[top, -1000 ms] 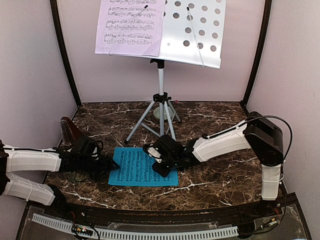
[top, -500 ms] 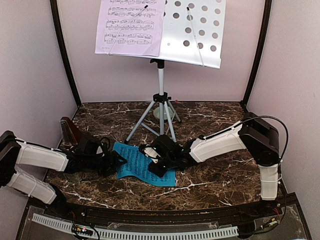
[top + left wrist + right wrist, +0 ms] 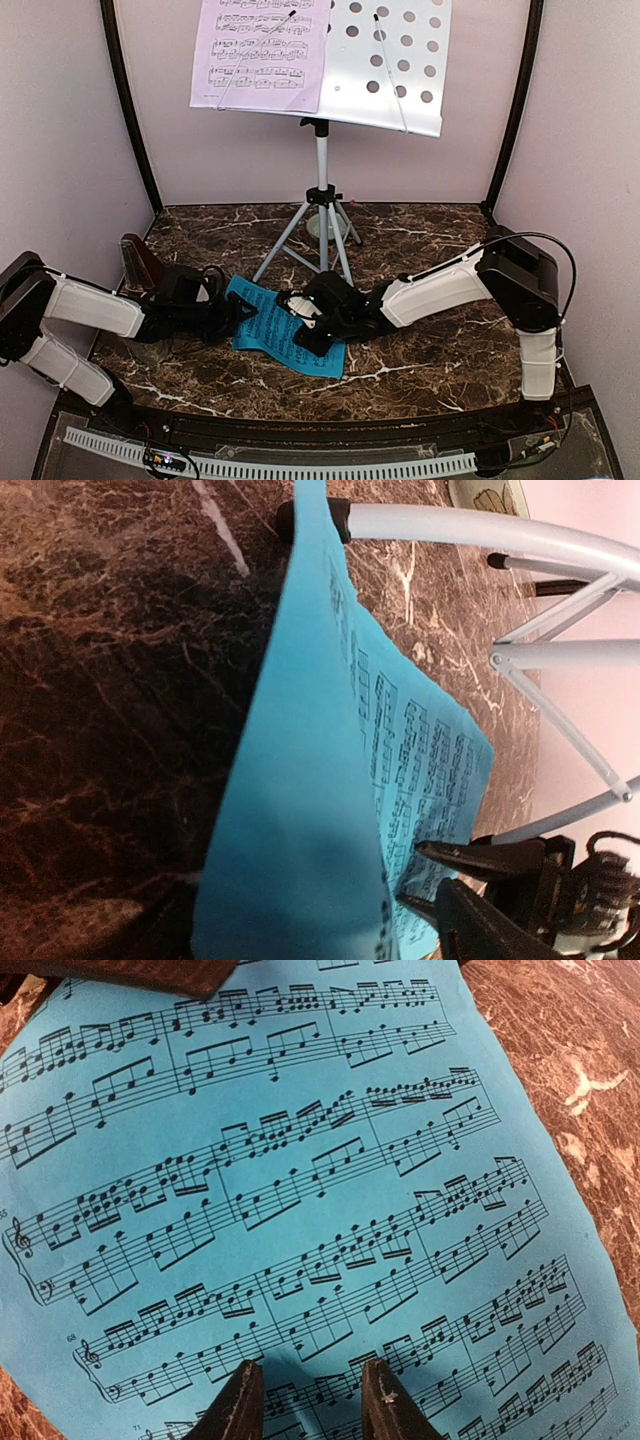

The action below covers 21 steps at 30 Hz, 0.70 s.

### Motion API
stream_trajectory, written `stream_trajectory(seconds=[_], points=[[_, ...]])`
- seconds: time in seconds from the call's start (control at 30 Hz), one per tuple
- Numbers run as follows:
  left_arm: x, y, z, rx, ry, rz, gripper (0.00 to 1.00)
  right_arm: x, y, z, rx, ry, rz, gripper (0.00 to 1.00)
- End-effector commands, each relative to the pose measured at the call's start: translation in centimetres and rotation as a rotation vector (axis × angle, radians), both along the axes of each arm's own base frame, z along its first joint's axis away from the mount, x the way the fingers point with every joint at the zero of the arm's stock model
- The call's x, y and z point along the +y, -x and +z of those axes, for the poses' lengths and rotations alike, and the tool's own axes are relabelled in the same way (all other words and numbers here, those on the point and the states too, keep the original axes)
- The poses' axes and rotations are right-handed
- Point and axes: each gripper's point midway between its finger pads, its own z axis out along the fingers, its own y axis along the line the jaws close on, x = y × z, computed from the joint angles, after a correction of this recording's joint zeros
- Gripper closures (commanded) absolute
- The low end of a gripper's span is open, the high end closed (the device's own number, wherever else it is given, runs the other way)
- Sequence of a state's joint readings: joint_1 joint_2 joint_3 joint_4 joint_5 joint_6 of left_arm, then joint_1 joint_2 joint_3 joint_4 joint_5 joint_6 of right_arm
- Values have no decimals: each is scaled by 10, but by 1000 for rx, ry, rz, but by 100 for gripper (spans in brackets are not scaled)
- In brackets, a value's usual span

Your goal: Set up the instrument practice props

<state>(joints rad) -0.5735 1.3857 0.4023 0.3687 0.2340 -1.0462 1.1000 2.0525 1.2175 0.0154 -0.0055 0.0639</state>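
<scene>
The bright-blue sheet (image 3: 285,338) lies on the marble in front of the music stand, its left edge lifted and curled. My left gripper (image 3: 234,312) is at that raised edge and is still open; the sheet (image 3: 330,810) hides its jaws in the left wrist view. My right gripper (image 3: 306,336) is open, its fingertips (image 3: 240,1405) resting on the sheet (image 3: 300,1160). The silver tripod music stand (image 3: 322,190) stands at the back, with the lilac sheet (image 3: 262,50) on its perforated tray (image 3: 395,60). The dark-brown metronome (image 3: 140,262) stands at the left.
A small pale-green bowl (image 3: 320,228) sits behind the tripod legs (image 3: 470,525). One tripod foot (image 3: 335,520) touches the blue sheet's far corner. Side walls close in on both arms. A black rail runs along the near edge (image 3: 300,425).
My left gripper has moved right and up with the blue sheet's left edge, so the flat sheet now buckles and tilts. My right gripper has stayed on the sheet.
</scene>
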Motion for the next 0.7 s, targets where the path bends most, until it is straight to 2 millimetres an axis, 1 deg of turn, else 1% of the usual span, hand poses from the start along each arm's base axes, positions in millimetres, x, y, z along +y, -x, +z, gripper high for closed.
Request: stream_trajectory(seconds=[0.0,0.07,0.1,0.13,0.17,0.2,0.27,0.3,0.37,0.4,0.5,0.67], points=[[-5,-4,-7,26,-16,-27,22,-3,20,-7,45,3,49,65],[-7,-6,-6,20,-18,-43,28,-2,21,-6,45,-3,50,65],[-9,-7,-3,2,-13,-52,29,-2,22,-6,46,-4,54,65],[-12,-9,4,-41,0,-74,29,-2,22,-7,49,-4,53,65],[-13,-11,10,-78,-2,-89,27,-2,23,-8,51,-4,56,65],[-11,-13,15,-110,-18,-92,24,-2,23,-9,53,-1,59,65],[-5,-21,25,-167,-40,-96,13,-3,24,-12,57,3,59,65],[-3,-25,30,-191,-32,-106,10,-4,24,-13,57,6,61,65],[1,-32,37,-215,3,-121,9,-5,25,-14,56,8,64,65],[0,-33,41,-224,28,-140,9,-5,25,-14,57,9,66,65],[-5,-39,50,-249,84,-198,13,-5,26,-16,56,12,72,65],[-24,-38,53,-238,179,-306,25,-5,26,-15,53,13,75,66]])
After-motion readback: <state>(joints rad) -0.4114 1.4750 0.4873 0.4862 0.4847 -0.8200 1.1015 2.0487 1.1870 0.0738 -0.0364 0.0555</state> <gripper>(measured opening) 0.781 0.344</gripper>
